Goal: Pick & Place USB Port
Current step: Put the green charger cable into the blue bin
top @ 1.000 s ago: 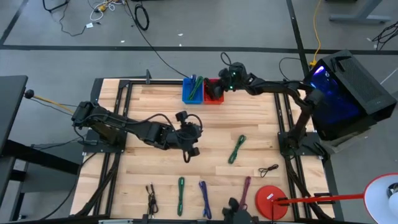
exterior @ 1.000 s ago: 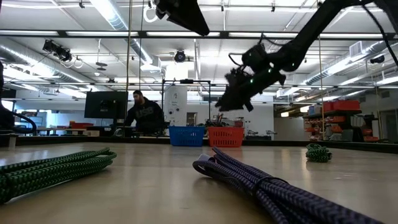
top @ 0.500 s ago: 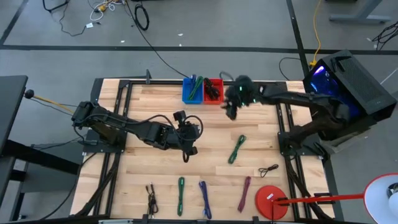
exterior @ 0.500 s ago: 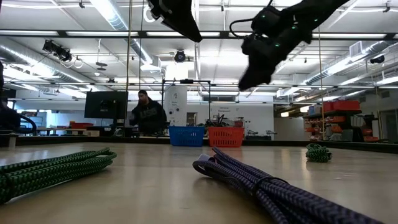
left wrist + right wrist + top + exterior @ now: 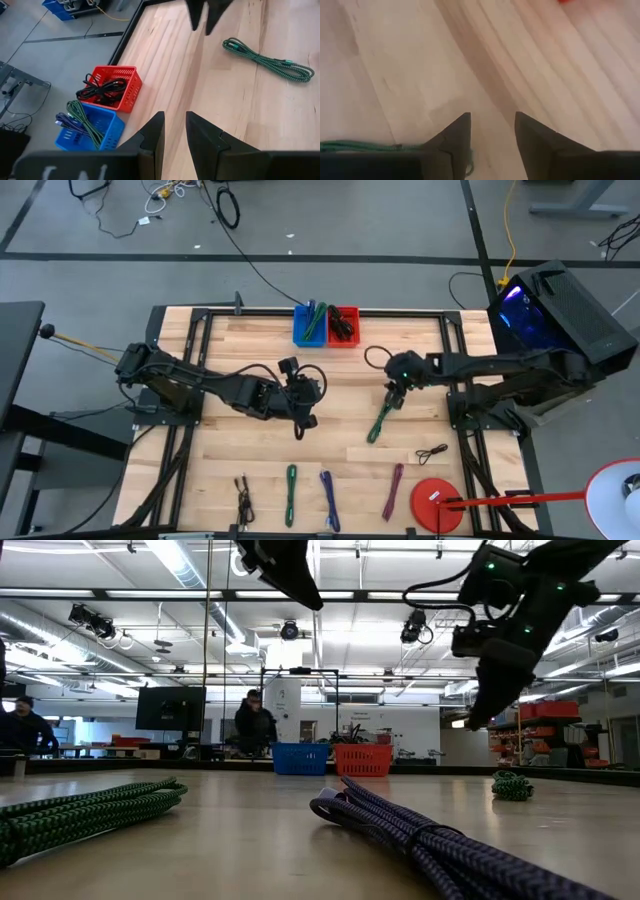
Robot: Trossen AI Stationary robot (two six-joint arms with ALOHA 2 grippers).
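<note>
Right hand (image 5: 388, 397), apparently spread, hovers over green cable (image 5: 380, 420).

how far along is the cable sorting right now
Done: the red bin holds black cables and the blue bin a green and a blue one. In hand: the empty, open right pincer hovers over the green cable mid-table. Left: that cable and five more along the table's near edge. The left pincer waits mid-table.

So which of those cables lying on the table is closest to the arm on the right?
The green cable lying alone mid-table: the right gripper hovers open over its upper end. The others, black, green, blue, maroon and another black, lie along the near edge.
</note>
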